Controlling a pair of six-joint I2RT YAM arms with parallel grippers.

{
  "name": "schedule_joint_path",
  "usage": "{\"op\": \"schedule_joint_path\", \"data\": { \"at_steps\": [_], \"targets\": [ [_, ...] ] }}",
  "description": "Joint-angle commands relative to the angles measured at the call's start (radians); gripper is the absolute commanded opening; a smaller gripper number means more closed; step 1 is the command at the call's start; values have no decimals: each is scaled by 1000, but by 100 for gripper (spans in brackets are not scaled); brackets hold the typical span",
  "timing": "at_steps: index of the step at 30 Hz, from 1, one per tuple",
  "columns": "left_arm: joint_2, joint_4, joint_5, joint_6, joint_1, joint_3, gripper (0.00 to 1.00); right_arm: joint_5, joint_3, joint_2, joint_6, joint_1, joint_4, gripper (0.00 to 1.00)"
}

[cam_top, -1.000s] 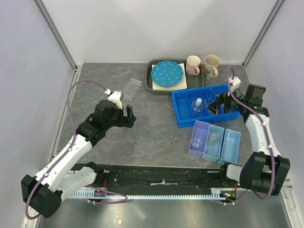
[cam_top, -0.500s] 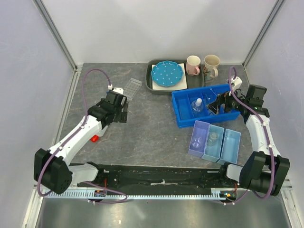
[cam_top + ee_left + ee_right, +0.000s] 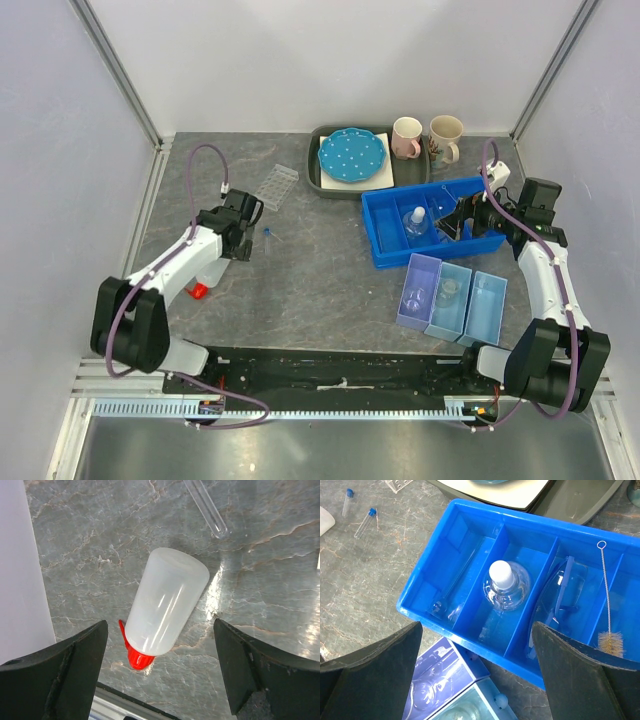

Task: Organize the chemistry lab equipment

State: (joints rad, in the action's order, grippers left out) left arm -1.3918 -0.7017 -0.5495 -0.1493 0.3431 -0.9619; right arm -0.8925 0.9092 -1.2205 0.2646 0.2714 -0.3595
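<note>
The flask and brush are in the blue tray. Left of the tray, the red-capped bottle, 2 tubes and what looks like the rack still wait. The left gripper and right gripper have open, empty fingers.

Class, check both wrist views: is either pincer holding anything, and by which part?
Nothing is held. The left pincer is open above the red-capped bottle lying on the table; the right pincer is open above the blue tray.
</note>
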Motion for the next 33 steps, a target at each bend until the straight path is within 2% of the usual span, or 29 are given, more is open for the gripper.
{"op": "schedule_joint_path", "data": {
  "at_steps": [1,9,12,18,23,26,29,31,32,33],
  "targets": [
    [-85,34,-18,65,-30,-9,93,-13,19,16,-4,3,30,98],
    [-251,54,100,126,-79,-35,86,-19,20,26,-7,2,28,98],
    [-308,21,172,114,-119,-58,70,-19,20,30,-7,2,28,98],
    [-311,2,206,91,-150,-75,40,-20,20,32,-10,3,28,98],
    [-224,-10,244,68,-150,-55,16,-16,19,36,-5,2,27,98],
    [-124,-19,299,53,-148,-38,10,-16,16,41,-2,3,28,98],
    [-35,-19,402,21,-148,-34,8,-20,13,41,1,3,28,98],
    [63,5,550,-27,-148,-17,7,-28,11,42,2,2,27,98],
    [98,30,718,-45,-147,-5,7,-31,11,44,4,3,28,98],
    [175,95,785,-97,-147,27,6,-45,10,45,5,2,25,98]
  ]
}}
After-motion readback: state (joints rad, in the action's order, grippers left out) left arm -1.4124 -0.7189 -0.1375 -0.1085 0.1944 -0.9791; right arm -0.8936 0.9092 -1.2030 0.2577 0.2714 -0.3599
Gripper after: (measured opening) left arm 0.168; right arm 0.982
